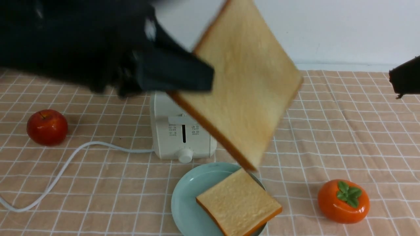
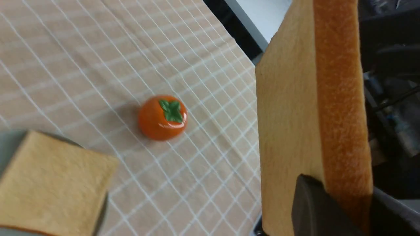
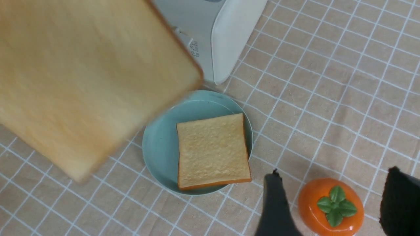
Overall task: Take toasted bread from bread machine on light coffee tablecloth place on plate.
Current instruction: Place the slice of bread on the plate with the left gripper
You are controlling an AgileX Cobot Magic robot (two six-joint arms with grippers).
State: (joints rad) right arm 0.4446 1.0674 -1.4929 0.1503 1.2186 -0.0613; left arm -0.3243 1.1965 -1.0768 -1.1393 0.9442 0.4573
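Observation:
My left gripper [image 1: 203,78] [image 2: 341,196] is shut on one edge of a slice of toasted bread [image 1: 249,85] [image 2: 288,114] [image 3: 82,82]. The slice hangs tilted in the air above the cream-white bread machine [image 1: 180,131] [image 3: 229,32] and the teal plate [image 1: 187,200] [image 3: 160,144]. A second slice of toasted bread [image 1: 239,206] [image 3: 211,150] [image 2: 49,183] lies flat on the plate, toward its right side. Both stand on the peach grid tablecloth [image 1: 344,131]. My right gripper [image 1: 405,78] [image 3: 334,172] is open and empty, high at the right.
A red apple [image 1: 47,127] sits left of the bread machine. An orange persimmon [image 1: 343,201] [image 2: 162,117] [image 3: 331,206] lies right of the plate, far below my right gripper. The white cord [image 1: 65,167] trails off to the front left.

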